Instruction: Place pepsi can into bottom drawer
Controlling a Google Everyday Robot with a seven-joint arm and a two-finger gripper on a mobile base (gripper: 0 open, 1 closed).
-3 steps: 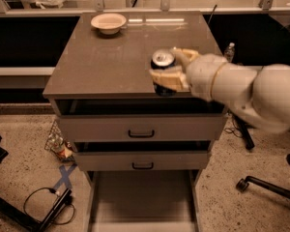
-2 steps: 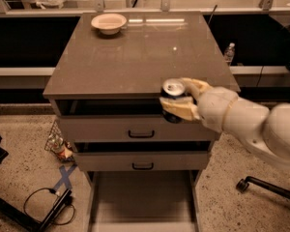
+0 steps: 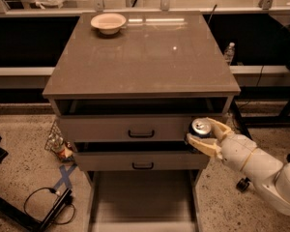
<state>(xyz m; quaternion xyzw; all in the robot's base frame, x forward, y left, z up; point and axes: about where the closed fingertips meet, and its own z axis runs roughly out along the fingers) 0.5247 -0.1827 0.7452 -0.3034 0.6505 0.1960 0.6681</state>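
My gripper (image 3: 203,133) is shut on the pepsi can (image 3: 200,128), a small dark can with a silver top. It holds the can upright in front of the cabinet's right edge, level with the upper drawer front. The bottom drawer (image 3: 141,199) is pulled out below, a wide shallow tray with a flat bare floor. The can is above and to the right of that drawer's right wall. My white arm (image 3: 258,168) reaches in from the lower right.
A cream bowl (image 3: 108,22) sits at the back left of the cabinet top (image 3: 145,57). Two upper drawers with black handles (image 3: 141,134) are slightly ajar. A cable and blue tape (image 3: 63,178) lie on the floor at left. A chair base (image 3: 244,183) stands at right.
My gripper has carried the can off the cabinet top's front right edge, down and forward to the level of the upper drawer front.
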